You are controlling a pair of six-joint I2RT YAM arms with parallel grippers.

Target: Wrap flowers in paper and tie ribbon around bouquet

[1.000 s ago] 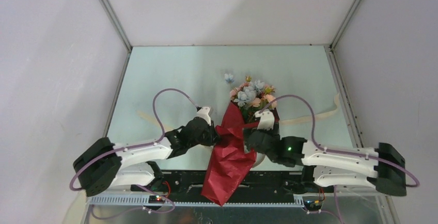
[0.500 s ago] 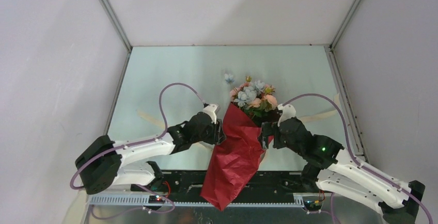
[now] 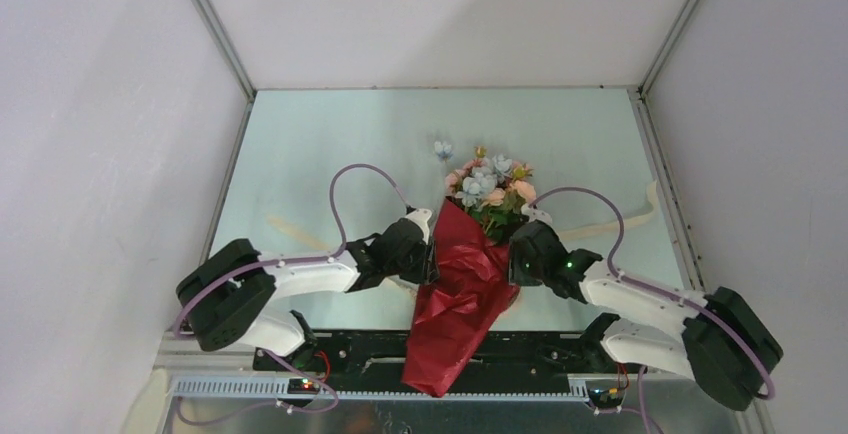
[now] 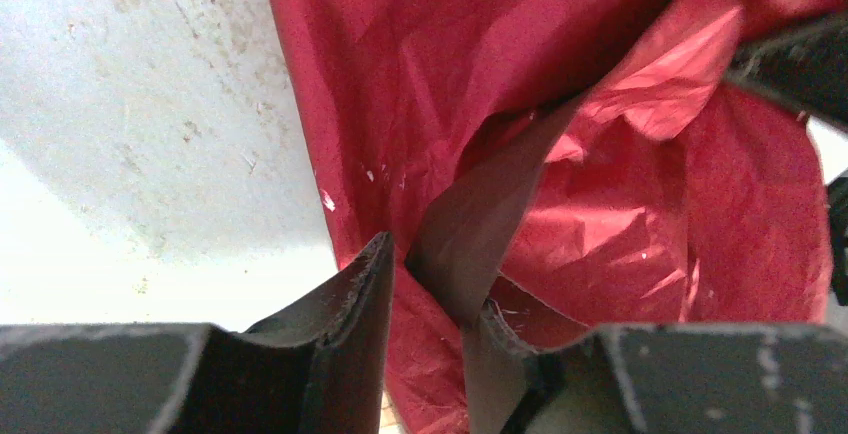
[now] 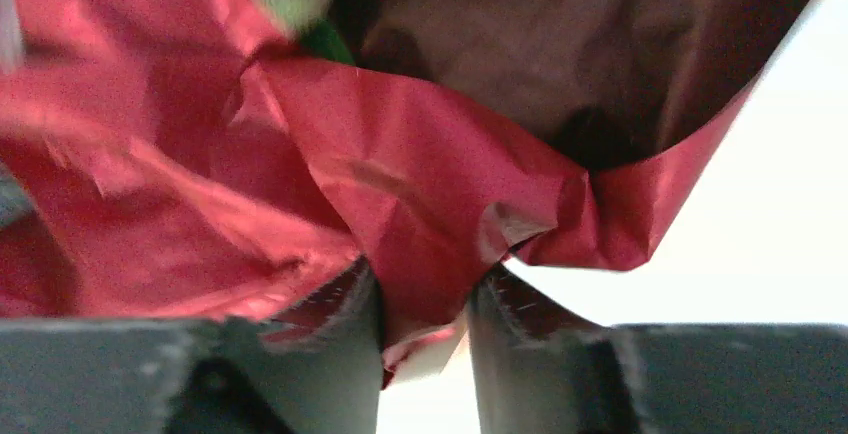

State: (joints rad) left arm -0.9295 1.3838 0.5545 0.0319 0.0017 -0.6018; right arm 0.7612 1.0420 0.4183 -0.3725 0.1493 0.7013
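Paper [image 3: 460, 304] fills the near ground: a crumpled red cone whose pointed tail hangs off the near edge of the tabletop [image 3: 330, 144]. Its long axis runs away from the arm bases and leans a little right. It looks thin and crinkly, glossy red outside and dull maroon inside.

Halfway up, the two arms flank it, about equally close. The left arm [image 3: 300, 274] comes in from the left. Its jaws stand narrow around a maroon flap of the sheet, though I cannot tell whether they pinch it. The right arm [image 3: 640, 294] comes in opposite, its jaws closed on a red fold at the cone's right edge. To my eye the wrap is being drawn shut, so the next move turns on pulling those edges across the axis.

Beyond the jaws, the flowers [image 3: 490, 189] spill from the cone's mouth, soft pink and pale blue heads. The ribbon [image 3: 615, 219], flat and cream, lies crosswise on the tabletop with ends showing on both sides. One loose blue bloom [image 3: 443, 150] lies farther back, alone.
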